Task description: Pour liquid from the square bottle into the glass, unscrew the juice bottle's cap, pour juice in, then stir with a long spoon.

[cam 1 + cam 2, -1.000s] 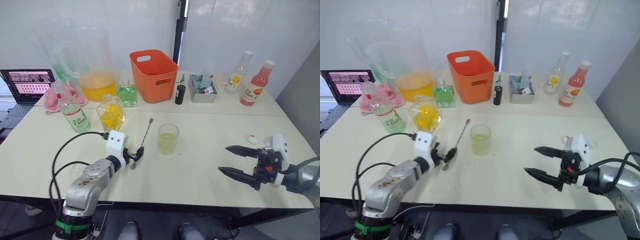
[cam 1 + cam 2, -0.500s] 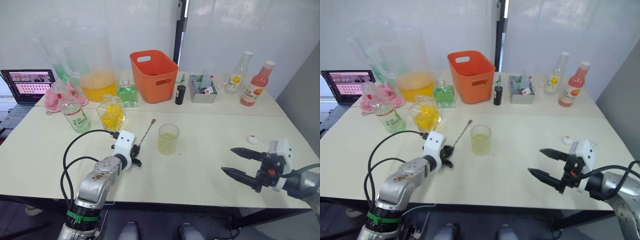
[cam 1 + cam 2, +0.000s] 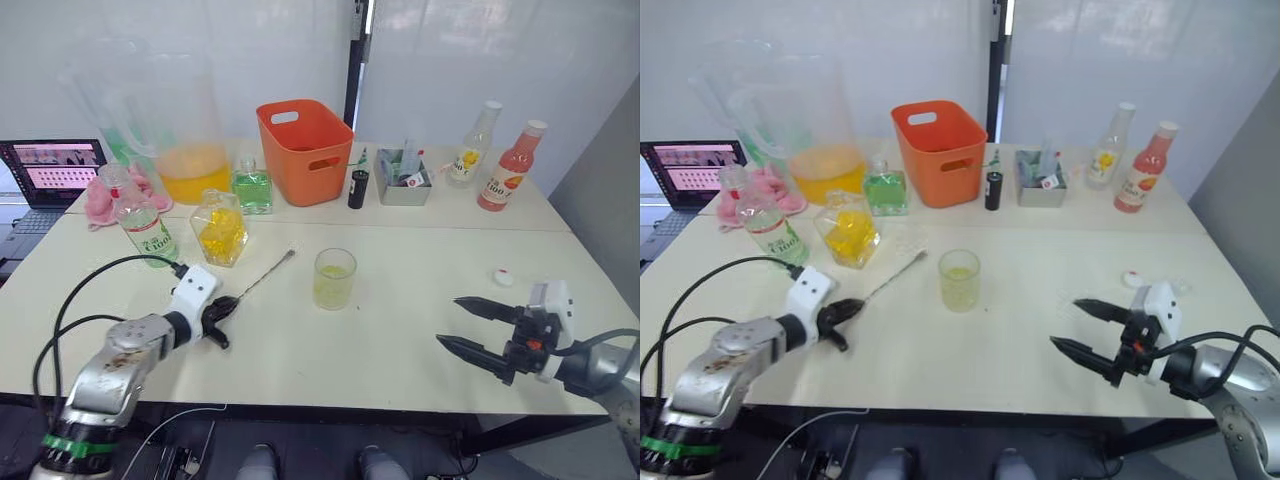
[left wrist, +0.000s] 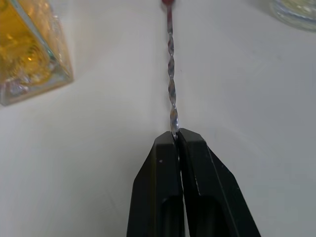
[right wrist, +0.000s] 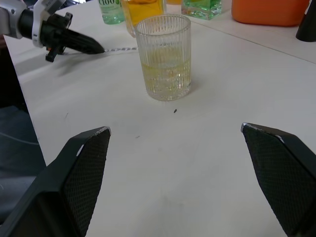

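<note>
Your left gripper pinches the long spoon tight and has dragged it left, away from the glass | glass sits mid-table, already holding pale liquid | your right gripper waits wide open, near right | stirring comes next.

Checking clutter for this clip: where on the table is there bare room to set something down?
The widest bare patch lies between the glass and the open right hand, along the near edge. The cap sits at its far right. The far strip is crowded: the pitcher, square bottle, orange basket and bottles.
</note>
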`<action>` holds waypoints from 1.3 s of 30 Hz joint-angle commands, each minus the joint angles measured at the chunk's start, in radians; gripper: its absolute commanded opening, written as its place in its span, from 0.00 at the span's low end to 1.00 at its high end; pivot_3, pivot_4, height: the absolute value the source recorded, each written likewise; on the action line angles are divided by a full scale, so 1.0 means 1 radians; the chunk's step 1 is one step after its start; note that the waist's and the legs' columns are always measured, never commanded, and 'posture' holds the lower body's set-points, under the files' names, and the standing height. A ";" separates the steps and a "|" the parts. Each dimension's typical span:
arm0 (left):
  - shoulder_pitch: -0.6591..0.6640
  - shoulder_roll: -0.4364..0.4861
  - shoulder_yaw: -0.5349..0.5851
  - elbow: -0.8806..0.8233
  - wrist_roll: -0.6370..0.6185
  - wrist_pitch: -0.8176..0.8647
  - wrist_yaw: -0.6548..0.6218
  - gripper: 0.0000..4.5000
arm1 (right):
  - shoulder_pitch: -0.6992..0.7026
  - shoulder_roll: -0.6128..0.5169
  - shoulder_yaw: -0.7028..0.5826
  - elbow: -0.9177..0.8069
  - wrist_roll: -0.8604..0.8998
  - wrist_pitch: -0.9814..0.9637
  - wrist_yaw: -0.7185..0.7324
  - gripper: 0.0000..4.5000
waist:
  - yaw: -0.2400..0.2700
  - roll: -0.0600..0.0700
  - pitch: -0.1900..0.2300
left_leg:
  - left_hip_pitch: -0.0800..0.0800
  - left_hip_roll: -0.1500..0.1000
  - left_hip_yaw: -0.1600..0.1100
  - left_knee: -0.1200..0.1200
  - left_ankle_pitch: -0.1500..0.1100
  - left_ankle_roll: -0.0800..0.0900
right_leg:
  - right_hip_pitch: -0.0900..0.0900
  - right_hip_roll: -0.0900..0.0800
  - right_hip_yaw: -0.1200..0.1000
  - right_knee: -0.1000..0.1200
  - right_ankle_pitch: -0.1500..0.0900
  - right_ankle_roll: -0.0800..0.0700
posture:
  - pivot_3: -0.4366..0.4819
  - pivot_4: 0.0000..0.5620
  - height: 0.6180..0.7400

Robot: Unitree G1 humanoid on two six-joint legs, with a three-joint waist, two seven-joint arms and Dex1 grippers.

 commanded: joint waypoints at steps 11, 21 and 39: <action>0.038 0.158 -0.003 0.163 0.015 -0.190 -0.282 0.00 | -0.027 -0.010 0.015 -0.007 0.016 0.005 0.005 1.00 | 0.003 0.000 0.000 | 0.000 0.000 0.001 -0.003 0.000 0.000 | -0.001 -0.001 0.000 -0.001 0.000 -0.001 | 0.48 0.27 1.00; 0.031 0.258 -0.037 0.075 0.040 -0.086 -0.316 0.48 | -0.021 -0.019 0.023 -0.029 0.019 0.016 0.016 1.00 | -0.005 0.002 -0.001 | 0.003 0.001 0.001 -0.004 0.000 -0.001 | -0.001 0.000 0.000 0.000 0.000 -0.002 | 0.48 0.27 1.00; -0.031 0.315 -0.090 0.102 0.098 -0.004 -0.302 0.01 | -0.066 -0.055 0.056 -0.033 0.034 0.063 0.024 1.00 | -0.003 0.003 -0.002 | 0.004 0.002 0.003 -0.007 0.000 0.000 | -0.002 0.000 0.001 -0.001 0.000 -0.002 | 0.48 0.27 1.00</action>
